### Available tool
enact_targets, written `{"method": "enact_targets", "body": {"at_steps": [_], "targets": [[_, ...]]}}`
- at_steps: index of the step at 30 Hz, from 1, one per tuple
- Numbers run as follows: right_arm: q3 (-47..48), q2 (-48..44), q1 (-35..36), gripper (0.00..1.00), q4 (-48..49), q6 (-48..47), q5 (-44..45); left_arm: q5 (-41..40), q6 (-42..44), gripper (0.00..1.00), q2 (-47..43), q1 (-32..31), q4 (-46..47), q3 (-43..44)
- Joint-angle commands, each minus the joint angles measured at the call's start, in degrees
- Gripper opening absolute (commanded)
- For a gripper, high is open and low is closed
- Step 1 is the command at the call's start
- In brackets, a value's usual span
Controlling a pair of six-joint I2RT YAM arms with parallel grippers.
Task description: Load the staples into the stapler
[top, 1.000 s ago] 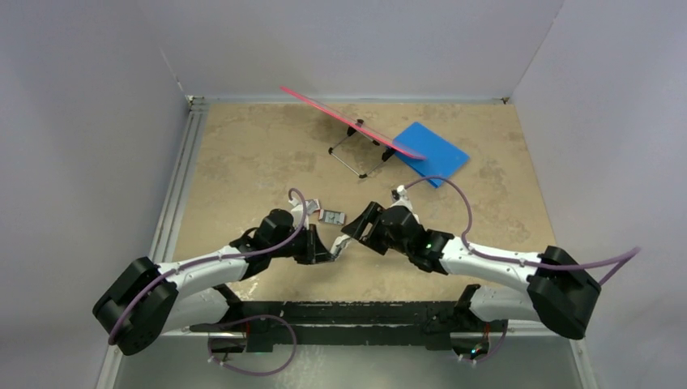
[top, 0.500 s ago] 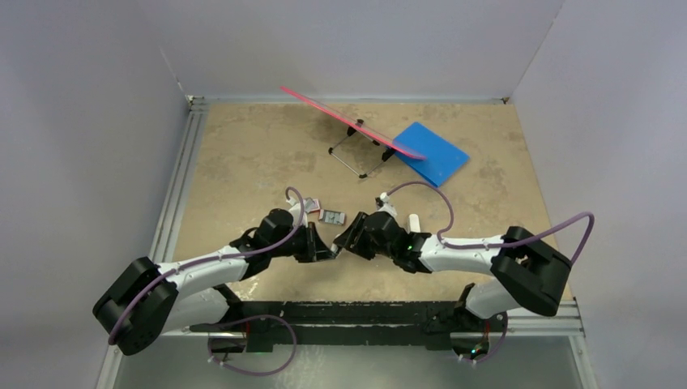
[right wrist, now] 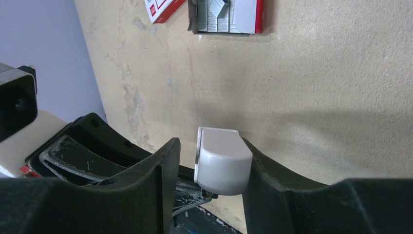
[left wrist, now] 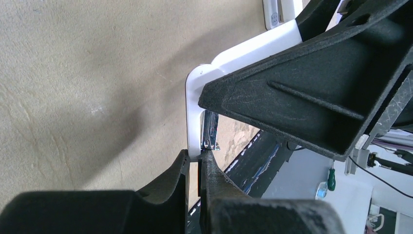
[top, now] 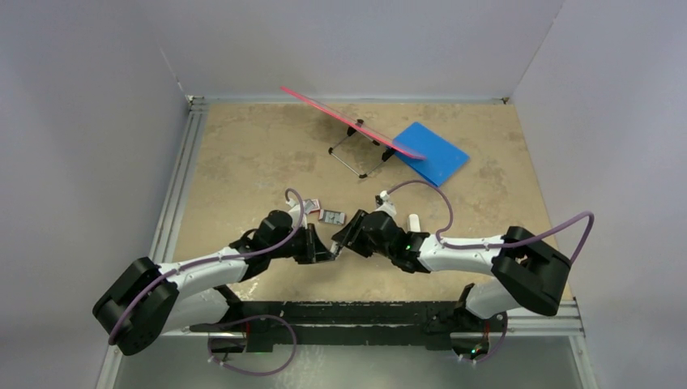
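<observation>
Print on the staples box (right wrist: 246,14) is illegible — right fingers (right wrist: 168,163) close around the white stapler (right wrist: 221,165), left fingers (left wrist: 214,178) pinch its edge.

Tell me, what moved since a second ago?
The right gripper, closing on the stapler, slid slightly toward the left gripper as its elbow folded inward. The left gripper, pinching the stapler, the staples box and blue pad stayed put.

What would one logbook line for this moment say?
left end effector: pinching stapler tip | right end effector: closing around stapler body | staples: on table, apart from stapler
</observation>
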Motion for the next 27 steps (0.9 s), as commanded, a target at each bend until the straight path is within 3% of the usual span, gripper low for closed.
{"method": "enact_targets", "body": {"at_steps": [1,6,12,15,21,27], "targets": [[2.7,0.4,0.3,0.47,0.6,1.2,3.1,1.4,-0.7,0.00,-1.0,-0.1,3.8,-0.3],[2.8,1.6,0.4,0.34,0.1,1.5,3.9,1.9,-0.7,0.00,-1.0,-0.1,3.9,-0.5],[4.5,2.9,0.9,0.28,-3.6,-1.3,5.4,-0.9,-0.7,0.35,-4.0,-0.1,0.1,-1.5],[6.3,3.8,1.6,0.27,-7.2,-3.8,6.3,-5.3,-0.5,0.45,-8.3,-0.1,-4.9,-1.5],[12.4,7.1,5.3,0.28,-17.1,-6.7,10.7,-21.4,-3.1,0.50,-16.8,-0.1,-21.9,2.3],[20.0,11.4,8.4,0.30,-29.9,-8.0,14.8,-34.7,-3.1,0.50,-18.1,0.0,-39.1,14.7]]}}
